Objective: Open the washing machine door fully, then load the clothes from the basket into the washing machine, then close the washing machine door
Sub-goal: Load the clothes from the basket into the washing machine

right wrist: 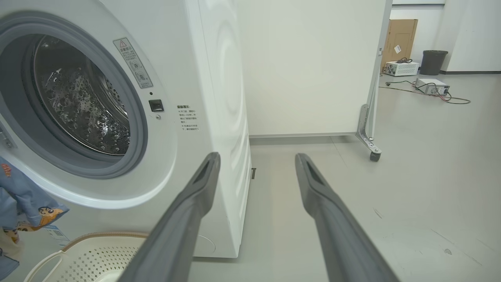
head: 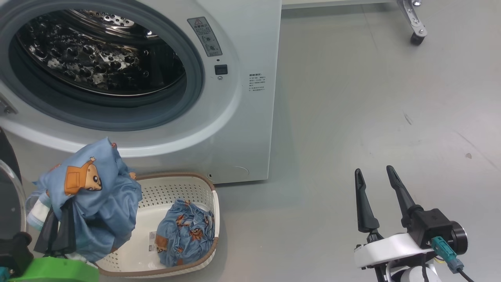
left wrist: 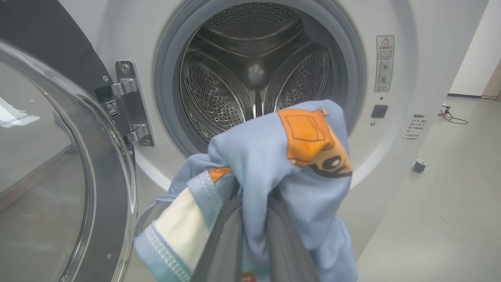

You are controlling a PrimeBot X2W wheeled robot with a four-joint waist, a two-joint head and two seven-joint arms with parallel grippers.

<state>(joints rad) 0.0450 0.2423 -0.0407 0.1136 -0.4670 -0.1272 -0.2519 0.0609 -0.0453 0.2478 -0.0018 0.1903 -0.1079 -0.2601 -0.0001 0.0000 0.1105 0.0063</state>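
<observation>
The washing machine (head: 242,117) stands with its steel drum (left wrist: 254,78) exposed. The washing machine door (left wrist: 47,164) is swung out to the left on its hinge (left wrist: 129,105). My left gripper (left wrist: 254,196) is shut on a bunch of the clothes (head: 94,192), light blue with an orange figure and a white patch. It holds them up in front of the drum mouth and above the basket (head: 176,184). Another blue printed piece (head: 186,231) lies inside the basket. My right gripper (head: 375,172) is open and holds nothing, over the floor to the right of the machine.
Grey floor stretches to the right of the machine. A white partition on castors (right wrist: 374,156) stands behind it. Far off at the right are a dark bin (right wrist: 434,62), a cardboard box (right wrist: 399,39) and cables (right wrist: 450,98) on the floor.
</observation>
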